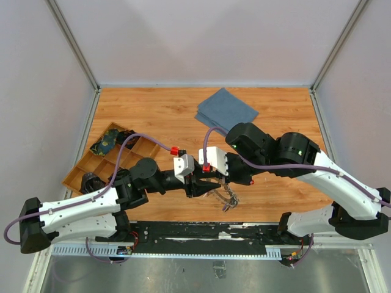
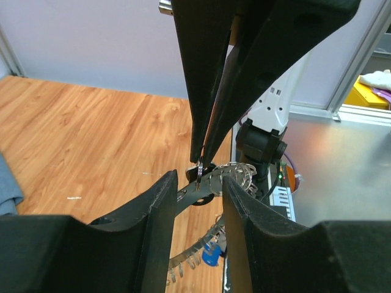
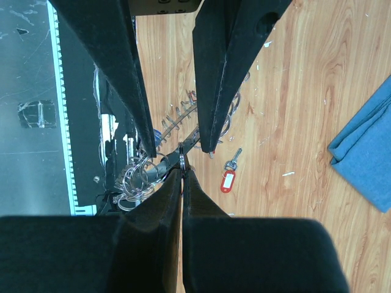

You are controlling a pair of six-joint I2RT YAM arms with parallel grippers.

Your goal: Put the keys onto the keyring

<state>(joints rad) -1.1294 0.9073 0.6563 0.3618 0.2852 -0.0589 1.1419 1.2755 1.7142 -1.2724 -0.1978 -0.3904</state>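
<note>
My right tool (image 3: 182, 174) was pressed together, its tips clamped on a small metal loop (image 3: 182, 160). The left tool (image 2: 199, 186) faced it tip to tip with its fingers (image 2: 166, 195) apart, one either side of that loop. I could not tell whether they touched it. Both met above the middle of the tabletop's (image 1: 153, 116) near edge. The keyring (image 1: 227, 199) hung just under them, clear of the wood, with a blue-tagged key (image 2: 211, 255) dangling on its lower part. A red-tagged key (image 3: 228, 181) lay flat on the tabletop just right of the tools, apart from the ring. A folded blue cloth (image 1: 226, 110) sat by the far edge, and a wooden tray (image 1: 68, 179) by the left edge.
</note>
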